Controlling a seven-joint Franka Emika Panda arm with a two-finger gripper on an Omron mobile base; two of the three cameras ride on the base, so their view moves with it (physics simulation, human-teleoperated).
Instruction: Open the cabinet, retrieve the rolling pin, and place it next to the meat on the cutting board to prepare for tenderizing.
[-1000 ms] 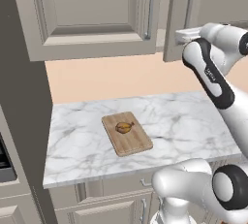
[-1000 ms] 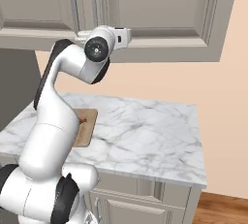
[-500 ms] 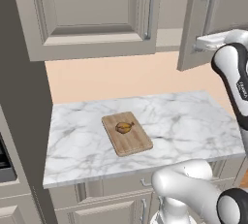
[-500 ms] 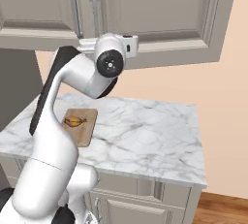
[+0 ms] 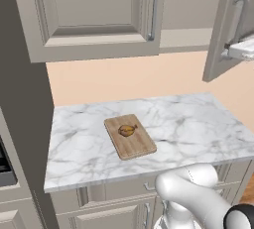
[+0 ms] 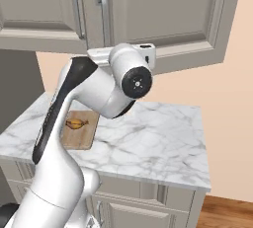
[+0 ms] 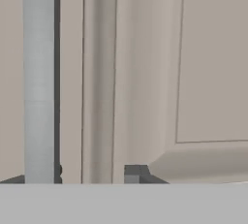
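The cabinet (image 5: 94,10) has its left door closed. Its right door (image 5: 223,29) is swung out from the frame. My gripper (image 5: 232,49) is at that door's silver bar handle (image 5: 239,15). In the hand view the handle (image 7: 38,77) runs between my fingers, close to the left one, and the gripper (image 7: 85,174) stands open around it. The cutting board (image 5: 130,136) lies on the marble counter with the meat (image 5: 127,130) on its far half. From the right base I see the board (image 6: 79,131) and meat (image 6: 75,123) behind my arm. The rolling pin is out of view.
The marble counter (image 5: 188,124) has bare room to the right of the board. A tall grey unit (image 5: 20,99) bounds it on the left and a peach wall (image 6: 232,123) rises on the right. The opened door juts out over the counter's right end.
The right cabinet door has swung further open. My hand has travelled with its handle, outward and to the right in the left base view.
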